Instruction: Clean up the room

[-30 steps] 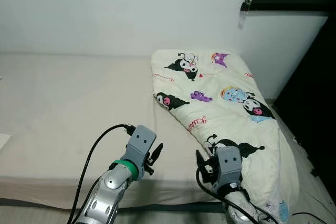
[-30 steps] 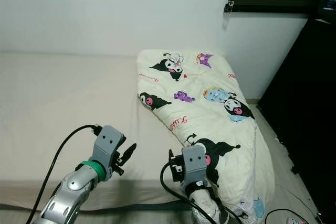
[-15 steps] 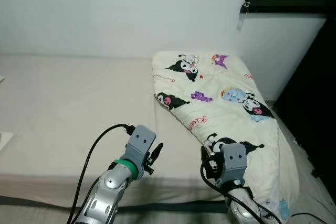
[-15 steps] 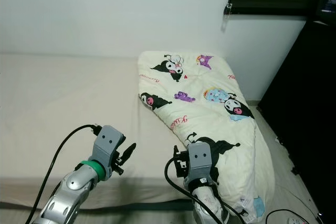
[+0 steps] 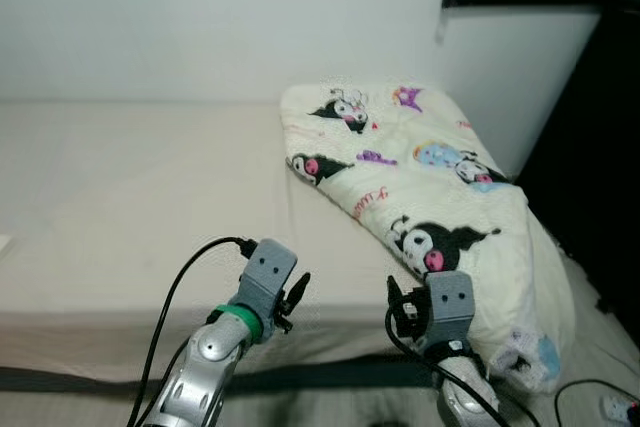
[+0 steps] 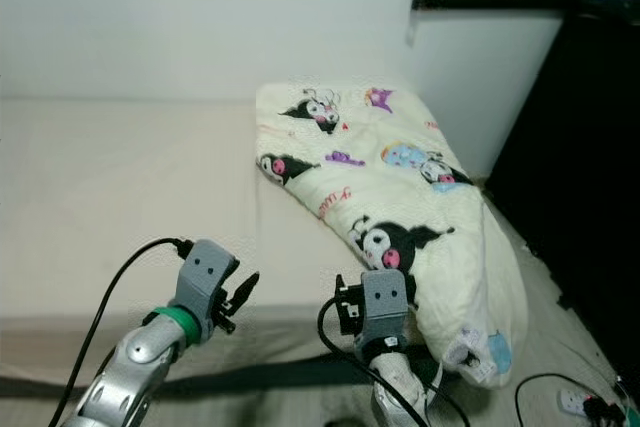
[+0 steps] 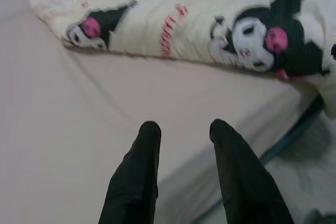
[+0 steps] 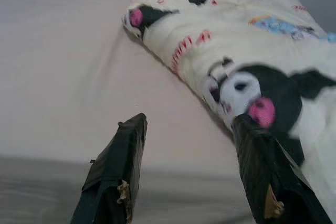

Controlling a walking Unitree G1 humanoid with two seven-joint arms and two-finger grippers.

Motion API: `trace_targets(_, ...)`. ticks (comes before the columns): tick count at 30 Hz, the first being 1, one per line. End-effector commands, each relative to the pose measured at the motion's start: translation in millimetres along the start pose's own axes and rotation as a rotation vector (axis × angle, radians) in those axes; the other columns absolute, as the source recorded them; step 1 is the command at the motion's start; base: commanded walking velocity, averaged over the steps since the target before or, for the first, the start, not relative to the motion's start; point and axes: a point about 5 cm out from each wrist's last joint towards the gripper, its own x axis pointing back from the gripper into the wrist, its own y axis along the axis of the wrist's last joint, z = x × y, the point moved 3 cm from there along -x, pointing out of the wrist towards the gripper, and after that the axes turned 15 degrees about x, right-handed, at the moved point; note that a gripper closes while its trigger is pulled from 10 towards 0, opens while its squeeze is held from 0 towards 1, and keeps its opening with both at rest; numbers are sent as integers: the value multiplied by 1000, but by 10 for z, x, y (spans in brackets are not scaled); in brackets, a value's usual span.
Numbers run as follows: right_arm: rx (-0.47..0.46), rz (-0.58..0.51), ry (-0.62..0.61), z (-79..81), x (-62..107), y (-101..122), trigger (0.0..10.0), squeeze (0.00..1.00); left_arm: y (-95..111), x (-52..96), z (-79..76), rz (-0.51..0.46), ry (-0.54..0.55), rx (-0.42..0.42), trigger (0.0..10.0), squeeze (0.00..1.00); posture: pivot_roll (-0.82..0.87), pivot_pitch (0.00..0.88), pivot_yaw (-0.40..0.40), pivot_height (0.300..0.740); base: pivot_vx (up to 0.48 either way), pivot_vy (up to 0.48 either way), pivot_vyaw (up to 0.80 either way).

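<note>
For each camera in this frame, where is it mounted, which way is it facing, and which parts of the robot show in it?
Left and right eye views: on the head, looking forward and down at the bed and cartoon quilt; both silver arms show, left gripper, right gripper.
Left wrist view: along two parted black fingers, over the mattress toward the quilt.
Right wrist view: along its wide-apart fingers, bed edge below, quilt ahead.
Shared: all show the same quilt.

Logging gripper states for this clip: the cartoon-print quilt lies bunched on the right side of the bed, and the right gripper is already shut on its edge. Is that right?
Not quite. The quilt does lie bunched on the right side of the bed, but the right gripper is not shut on it. The right wrist view shows its fingers spread open, holding nothing, short of the quilt.
</note>
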Motion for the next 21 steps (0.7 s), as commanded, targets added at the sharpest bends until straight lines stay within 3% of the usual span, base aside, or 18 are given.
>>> trace_targets(1, 2, 19, 1, 5, 21, -46, 10000, 0, -44, 12, 11, 17, 2, 2, 10000, 0, -158, 27, 74, 605, 0, 0, 0)
trace_targets(11, 40, 7, -19, -86, 14, -20, 10000, 0, -52, 18, 10, 21, 3, 4, 10000, 0, -158, 39, 77, 575, 0, 0, 0)
trace_targets(17, 77, -48, -165, -606, -97, 150, 10000, 0, -56, 31, 11, 24, 1, 3, 10000, 0, -153, 51, 81, 560, 0, 0, 0)
trace_targets(18, 77, -48, -165, -606, -97, 150, 10000, 0, -56, 31, 11, 24, 1, 3, 10000, 0, -153, 51, 81, 560, 0, 0, 0)
trace_targets(21, 74, -66, -221, -849, -149, 212, 10000, 0, -53, 31, 7, 24, 2, 1, 10000, 0, -144, 60, 75, 560, 0, 0, 0)
